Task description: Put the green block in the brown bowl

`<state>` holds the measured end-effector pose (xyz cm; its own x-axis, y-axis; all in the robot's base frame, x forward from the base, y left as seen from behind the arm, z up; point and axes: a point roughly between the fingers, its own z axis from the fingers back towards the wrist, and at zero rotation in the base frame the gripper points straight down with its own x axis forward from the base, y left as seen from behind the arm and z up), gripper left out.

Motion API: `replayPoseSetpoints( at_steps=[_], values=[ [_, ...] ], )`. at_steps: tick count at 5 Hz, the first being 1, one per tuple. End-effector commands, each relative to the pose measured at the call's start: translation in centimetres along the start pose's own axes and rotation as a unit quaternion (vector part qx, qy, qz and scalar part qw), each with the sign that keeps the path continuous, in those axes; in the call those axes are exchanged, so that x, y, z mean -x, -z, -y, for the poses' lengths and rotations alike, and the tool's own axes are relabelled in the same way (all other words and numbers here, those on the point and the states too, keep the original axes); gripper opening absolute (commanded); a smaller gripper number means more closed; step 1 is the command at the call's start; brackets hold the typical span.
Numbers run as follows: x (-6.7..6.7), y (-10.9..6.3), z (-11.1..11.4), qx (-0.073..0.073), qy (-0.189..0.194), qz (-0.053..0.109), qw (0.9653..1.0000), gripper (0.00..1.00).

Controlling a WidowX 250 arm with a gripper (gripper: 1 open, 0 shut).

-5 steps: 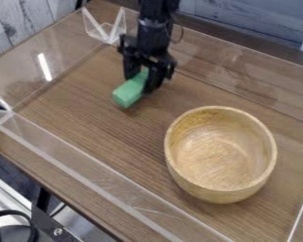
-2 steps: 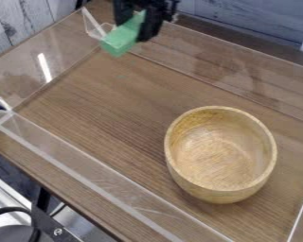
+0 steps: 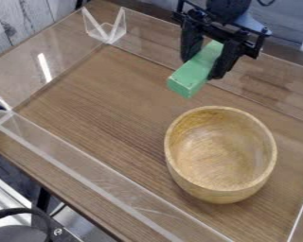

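Item one: green block (image 3: 186,80), a small, flat, elongated bar in plain bright green, blocky at the ends, with no marking that I can make out from here. It hangs at a tilt, its lower end toward the desk's near left corner and its upper end running in under the dark fingers. Place: aloft over the desk (image 3: 84,104), just beyond the far rim of the bowl and outside its opening in this view.

Item two: tool (image 3: 204,62), black, reaching in from the desk's far edge. Its fingers are clamped on the green block, parted by the width of the bar, one to each side of its upper end; the lower part sticks out uncovered.

Item three: brown bowl (image 3: 220,155), round, light tan wood, thick-walled, far larger than the bar. It stands upright on the desk, toward the near right corner.

Item four: a small clear, angular piece (image 3: 105,25), near the desk's far left corner.
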<state>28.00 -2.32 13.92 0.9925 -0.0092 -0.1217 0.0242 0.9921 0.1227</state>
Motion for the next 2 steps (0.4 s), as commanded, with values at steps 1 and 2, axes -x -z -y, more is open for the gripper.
replayPoseSetpoints(
  at_steps=[1,2],
  values=[
    [1.2,-1.5,2.1,0.011,0.013,0.027,0.9995,0.00],
    [2.0,-0.8,4.6,0.018,0.032,0.017,0.9992,0.00]
  ],
)
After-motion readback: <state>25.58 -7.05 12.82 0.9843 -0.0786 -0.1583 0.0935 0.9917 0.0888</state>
